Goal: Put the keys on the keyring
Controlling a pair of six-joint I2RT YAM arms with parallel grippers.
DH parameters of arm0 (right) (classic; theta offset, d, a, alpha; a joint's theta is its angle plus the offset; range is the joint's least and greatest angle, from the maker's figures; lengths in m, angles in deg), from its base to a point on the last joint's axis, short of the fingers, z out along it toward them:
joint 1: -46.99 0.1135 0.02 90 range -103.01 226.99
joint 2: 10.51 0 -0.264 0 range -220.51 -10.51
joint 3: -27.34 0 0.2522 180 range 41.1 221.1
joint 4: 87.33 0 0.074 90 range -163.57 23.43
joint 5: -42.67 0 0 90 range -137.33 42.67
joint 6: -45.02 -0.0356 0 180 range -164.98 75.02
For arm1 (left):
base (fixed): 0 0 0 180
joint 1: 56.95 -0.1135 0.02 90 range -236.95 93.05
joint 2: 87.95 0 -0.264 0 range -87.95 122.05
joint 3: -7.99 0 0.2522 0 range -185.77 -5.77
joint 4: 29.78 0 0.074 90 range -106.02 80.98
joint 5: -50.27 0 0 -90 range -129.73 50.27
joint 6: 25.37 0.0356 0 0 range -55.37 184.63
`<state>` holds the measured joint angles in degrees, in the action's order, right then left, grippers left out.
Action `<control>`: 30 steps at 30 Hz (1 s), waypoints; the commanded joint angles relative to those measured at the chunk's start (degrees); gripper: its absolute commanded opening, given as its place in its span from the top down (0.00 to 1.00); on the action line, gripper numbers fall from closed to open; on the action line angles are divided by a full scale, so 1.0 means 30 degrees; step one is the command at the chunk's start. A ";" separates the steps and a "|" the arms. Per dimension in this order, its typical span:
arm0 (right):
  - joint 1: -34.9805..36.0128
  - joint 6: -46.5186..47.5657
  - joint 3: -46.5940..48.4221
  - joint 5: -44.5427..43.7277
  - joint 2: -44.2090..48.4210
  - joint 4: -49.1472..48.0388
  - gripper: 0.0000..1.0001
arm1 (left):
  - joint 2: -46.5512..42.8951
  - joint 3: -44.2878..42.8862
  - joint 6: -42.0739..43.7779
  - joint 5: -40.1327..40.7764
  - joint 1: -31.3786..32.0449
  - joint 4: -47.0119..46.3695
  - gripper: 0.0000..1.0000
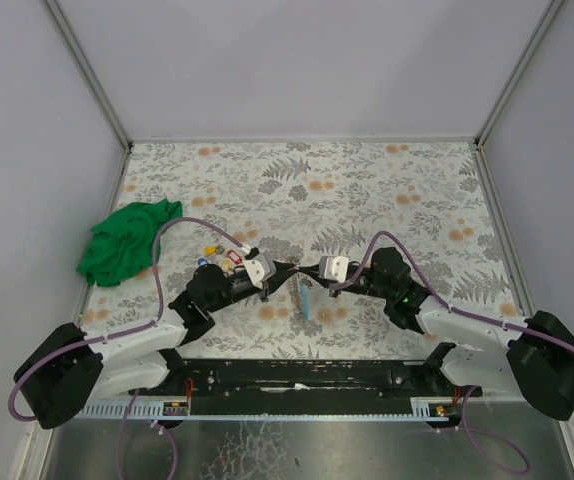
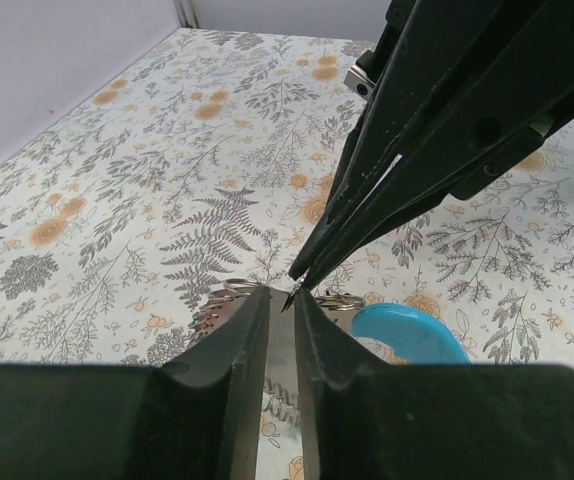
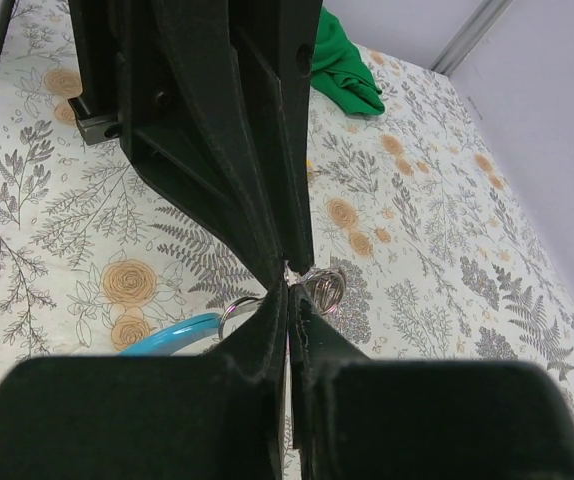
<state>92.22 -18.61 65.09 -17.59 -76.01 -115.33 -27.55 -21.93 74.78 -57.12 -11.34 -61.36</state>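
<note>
The keyring (image 2: 407, 335) showed only its blue arc, the rest hidden behind the left gripper (image 2: 280, 300). From above, the keys (image 1: 222, 258) were too small to tell apart.

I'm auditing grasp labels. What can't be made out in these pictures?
- Top view: what the left tool and right tool pinch, if anything; too small, tips overlap.
- Left wrist: most of the keyring beyond its blue arc; the left tool's fingers cover it.
- Top view: the keys' metal blades; too small, only coloured tags show.
</note>
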 commanded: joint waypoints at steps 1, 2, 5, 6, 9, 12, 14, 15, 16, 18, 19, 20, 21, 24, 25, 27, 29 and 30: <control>-0.0078 0.0042 0.1003 0.0860 0.0530 -0.0569 0.97 | 0.0191 -0.0902 0.0603 -0.1185 -0.0099 -0.0826 0.88; -0.0078 0.0056 0.1076 0.0934 0.0558 -0.0394 0.97 | 0.0175 -0.0947 0.0641 -0.1288 -0.0112 -0.0751 0.90; -0.0078 0.0083 0.1229 0.0998 0.0724 0.0377 0.96 | 0.0112 -0.1095 0.1103 -0.1438 -0.0112 -0.0140 0.99; -0.0078 0.0072 0.1203 0.0984 0.0915 0.0625 0.94 | 0.0012 -0.1114 0.1315 -0.1462 -0.0099 0.0104 1.00; -0.0094 0.0092 0.0894 0.0102 0.1977 0.1532 0.80 | -0.0594 -0.0889 0.2014 -0.1263 -0.0095 0.0587 1.00; -0.0078 0.0418 0.0198 -0.1334 0.3547 0.2597 0.73 | -0.1575 -0.0322 0.3122 -0.1172 -0.0074 0.1036 1.00; -0.0078 0.0563 -0.0026 -0.1781 0.4221 0.3177 0.72 | -0.2052 -0.0001 0.4044 -0.1359 -0.0056 0.1340 1.00; -0.0078 0.0560 -0.0100 -0.1831 0.4451 0.3319 0.72 | -0.2240 0.0111 0.4451 -0.1441 -0.0026 0.1447 1.00; -0.0078 0.0542 -0.0161 -0.1746 0.4549 0.3325 0.72 | -0.2399 0.0147 0.4843 -0.1547 0.0037 0.1709 1.00; -0.0078 0.0615 -0.0256 -0.1400 0.4458 0.3127 0.72 | -0.2646 0.0047 0.5550 -0.1693 0.0165 0.2339 1.00; -0.0081 0.0786 -0.0239 -0.1213 0.4308 0.3034 0.72 | -0.2673 -0.0052 0.5862 -0.1875 0.0200 0.2674 1.00; -0.0078 0.0943 -0.0211 -0.1035 0.4088 0.2934 0.72 | -0.2713 -0.0188 0.6158 -0.2022 0.0251 0.3034 1.00; -0.0092 0.1098 -0.0164 -0.0808 0.3907 0.2845 0.72 | -0.2729 -0.0334 0.6433 -0.2154 0.0302 0.3453 1.00; -0.0092 0.1664 -0.0085 -0.0216 0.3438 0.2610 0.72 | -0.2702 -0.0547 0.6927 -0.2377 0.0417 0.4171 1.00; -0.0079 0.1716 -0.0064 -0.0127 0.3269 0.2537 0.72 | -0.2717 -0.0532 0.7016 -0.2491 0.0414 0.4210 1.00; -0.0080 0.1974 -0.0064 0.0189 0.3021 0.2523 0.72 | -0.2677 -0.0559 0.7104 -0.2635 0.0444 0.4273 1.00; -0.0081 0.1994 0.0029 0.0500 0.2778 0.2469 0.72 | -0.2619 -0.0556 0.7106 -0.2684 0.0469 0.4274 1.00; -0.0085 0.1962 0.0079 0.0735 0.2659 0.2461 0.72 | -0.2589 -0.0544 0.7082 -0.2687 0.0472 0.4230 1.00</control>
<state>91.98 -14.26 64.67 -18.67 -67.31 -105.51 -35.00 -22.06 93.87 -63.66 -10.36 -48.92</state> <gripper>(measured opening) 0.284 0.006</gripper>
